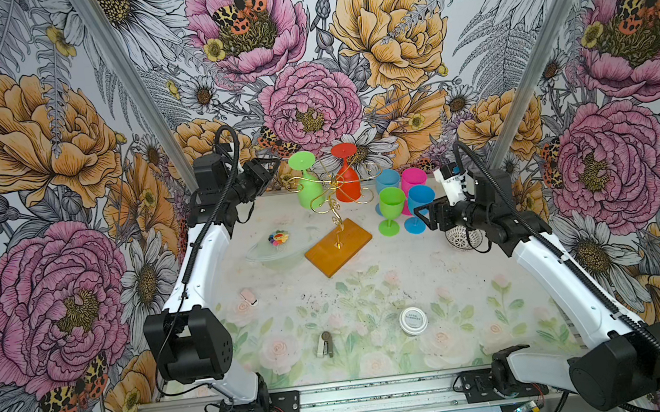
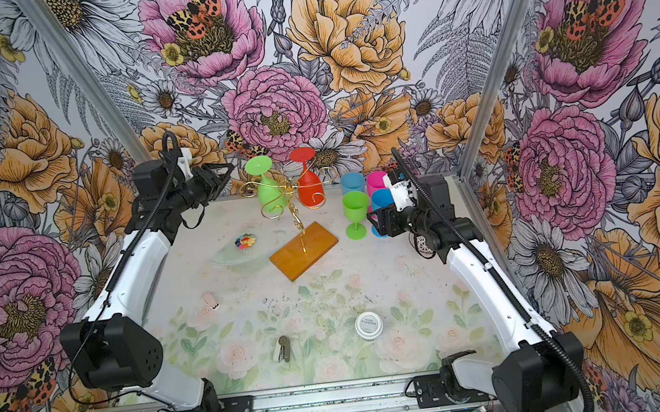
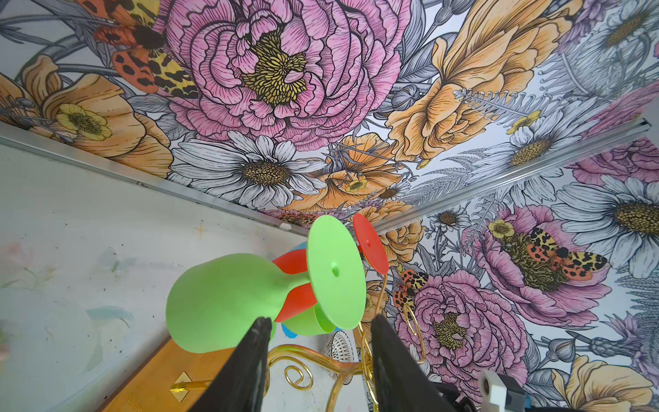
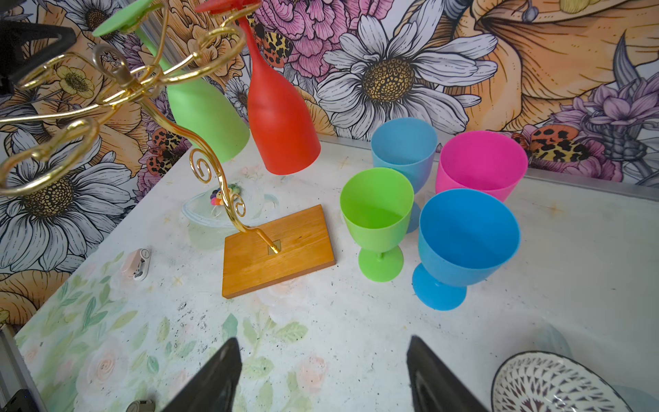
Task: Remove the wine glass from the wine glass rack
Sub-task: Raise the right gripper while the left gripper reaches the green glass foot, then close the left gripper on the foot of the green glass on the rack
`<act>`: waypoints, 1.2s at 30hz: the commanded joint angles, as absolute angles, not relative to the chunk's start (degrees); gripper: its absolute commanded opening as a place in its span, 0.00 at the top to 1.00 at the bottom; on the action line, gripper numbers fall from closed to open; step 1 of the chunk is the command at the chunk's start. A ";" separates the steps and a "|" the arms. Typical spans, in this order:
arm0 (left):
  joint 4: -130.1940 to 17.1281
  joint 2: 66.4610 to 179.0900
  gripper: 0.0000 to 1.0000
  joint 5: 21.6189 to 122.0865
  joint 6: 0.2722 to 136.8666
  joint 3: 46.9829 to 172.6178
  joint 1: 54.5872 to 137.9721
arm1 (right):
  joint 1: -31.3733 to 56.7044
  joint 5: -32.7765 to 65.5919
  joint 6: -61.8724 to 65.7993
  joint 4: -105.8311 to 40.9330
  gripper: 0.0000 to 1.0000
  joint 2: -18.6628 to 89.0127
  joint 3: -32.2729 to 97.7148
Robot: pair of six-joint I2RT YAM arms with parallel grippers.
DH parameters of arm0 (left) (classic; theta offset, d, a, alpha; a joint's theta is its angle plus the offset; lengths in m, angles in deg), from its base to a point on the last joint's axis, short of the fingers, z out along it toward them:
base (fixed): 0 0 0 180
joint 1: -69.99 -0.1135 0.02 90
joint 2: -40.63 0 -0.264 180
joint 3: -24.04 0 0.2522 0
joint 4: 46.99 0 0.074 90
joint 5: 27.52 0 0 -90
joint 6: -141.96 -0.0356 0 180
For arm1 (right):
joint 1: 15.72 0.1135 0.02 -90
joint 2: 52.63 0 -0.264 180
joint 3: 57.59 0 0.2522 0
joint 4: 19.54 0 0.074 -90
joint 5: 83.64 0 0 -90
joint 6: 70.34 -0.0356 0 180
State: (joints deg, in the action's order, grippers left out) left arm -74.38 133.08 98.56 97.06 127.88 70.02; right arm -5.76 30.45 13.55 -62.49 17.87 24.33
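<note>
The wine glass rack [image 1: 334, 198] is gold wire on an orange-brown wooden base [image 1: 339, 252], seen in both top views. Two wine glasses hang from it upside down: a green one [image 1: 309, 188] and a red one [image 1: 347, 180]. My left gripper [image 1: 274, 167] is level with the rack's arms, just left of the green wine glass. In the left wrist view that gripper [image 3: 319, 326] is open, and the green glass's stem and foot [image 3: 335, 271] lie just beyond its fingertips. Gold wire shows through the gap. My right gripper [image 1: 421, 216] [image 4: 322, 342] hangs open and empty beside the standing cups.
Right of the rack stand two blue cups [image 1: 420, 206], a pink cup [image 1: 413, 181] and a green cup [image 1: 391, 209]. A clear glass dish [image 1: 274, 248] lies left of the base. A patterned white bowl [image 1: 463, 237] sits under the right arm. A white tin [image 1: 413, 320], a stapler [image 1: 325, 344] and a small pink item [image 1: 248, 297] lie nearer.
</note>
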 commanded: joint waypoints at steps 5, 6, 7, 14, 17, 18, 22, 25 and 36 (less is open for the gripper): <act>-77.80 136.20 0.53 100.78 96.22 133.20 72.00 | -5.09 30.31 13.77 -60.46 0.26 14.53 22.64; -77.92 136.45 0.53 100.72 96.13 133.33 72.22 | -5.13 30.11 13.62 -60.48 0.26 14.31 22.45; -78.06 136.59 0.53 100.62 96.09 133.57 72.40 | -5.08 29.96 13.44 -60.46 0.26 14.10 22.35; -79.97 137.81 0.53 99.92 95.29 135.00 72.76 | -5.10 30.10 12.65 -60.28 0.27 13.15 22.33; -81.20 138.67 0.54 100.12 94.93 135.82 73.05 | -5.08 30.13 12.60 -60.28 0.27 13.03 22.27; -81.25 138.84 0.54 100.03 94.75 136.04 73.14 | -5.09 30.09 12.47 -60.24 0.27 12.93 22.22; -81.78 139.73 0.54 100.35 94.77 136.84 73.63 | -5.11 29.95 12.42 -60.20 0.27 12.68 22.05; -82.54 140.54 0.55 100.54 94.59 137.87 73.86 | -5.10 29.89 12.37 -60.19 0.27 12.50 21.92; -83.48 142.54 0.65 101.41 94.58 140.78 74.54 | -5.13 29.46 12.31 -60.20 0.27 11.89 21.56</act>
